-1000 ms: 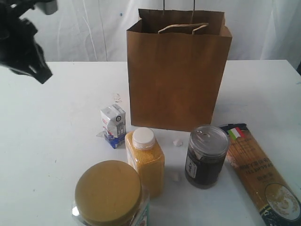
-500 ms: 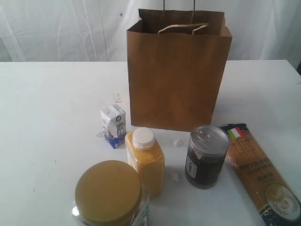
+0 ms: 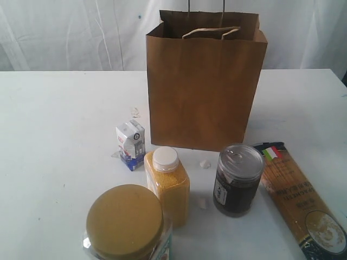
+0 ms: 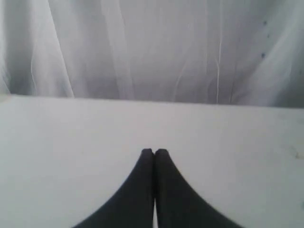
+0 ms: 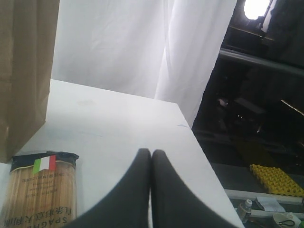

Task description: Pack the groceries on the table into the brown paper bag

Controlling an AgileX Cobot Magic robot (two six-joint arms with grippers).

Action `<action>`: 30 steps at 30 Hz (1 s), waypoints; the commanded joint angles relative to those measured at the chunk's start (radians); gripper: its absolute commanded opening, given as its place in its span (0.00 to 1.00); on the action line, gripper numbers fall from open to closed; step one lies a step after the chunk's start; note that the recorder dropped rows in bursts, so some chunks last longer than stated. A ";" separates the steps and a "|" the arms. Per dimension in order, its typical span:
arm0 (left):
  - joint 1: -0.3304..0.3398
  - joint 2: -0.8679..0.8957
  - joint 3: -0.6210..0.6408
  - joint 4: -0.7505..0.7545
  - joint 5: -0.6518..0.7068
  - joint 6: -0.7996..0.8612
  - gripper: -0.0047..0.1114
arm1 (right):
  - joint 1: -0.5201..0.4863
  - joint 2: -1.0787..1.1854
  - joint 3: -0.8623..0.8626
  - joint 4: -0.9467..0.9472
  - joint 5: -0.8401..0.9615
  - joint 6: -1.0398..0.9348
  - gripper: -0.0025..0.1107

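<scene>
The brown paper bag point(image 3: 205, 86) stands upright at the back middle of the table point(image 3: 59, 141). In front of it are the small white-blue carton point(image 3: 130, 143), the yellow white-capped bottle point(image 3: 167, 184), the dark silver-lidded jar point(image 3: 237, 179), the clear yellow-lidded jar point(image 3: 126, 225) and the long spaghetti packet point(image 3: 301, 203). The red-brown foil pouch is out of view. Neither arm shows in the exterior view. My left gripper point(image 4: 154, 151) is shut over bare tabletop. My right gripper point(image 5: 151, 152) is shut, beside the spaghetti packet point(image 5: 40, 190) and the bag point(image 5: 23, 71).
White crumbs point(image 3: 204, 163) lie between the bottle and the dark jar. A white curtain point(image 3: 81, 32) hangs behind the table. In the right wrist view the table's edge point(image 5: 199, 147) drops off to a dark area with shelving.
The left arm, seen at the upper left one second ago, has gone out of the exterior view. The groceries and the bag have not moved.
</scene>
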 commanded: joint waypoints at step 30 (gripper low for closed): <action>-0.091 -0.010 0.236 -0.023 -0.004 -0.080 0.04 | 0.003 0.002 -0.553 -0.776 -0.631 1.166 0.02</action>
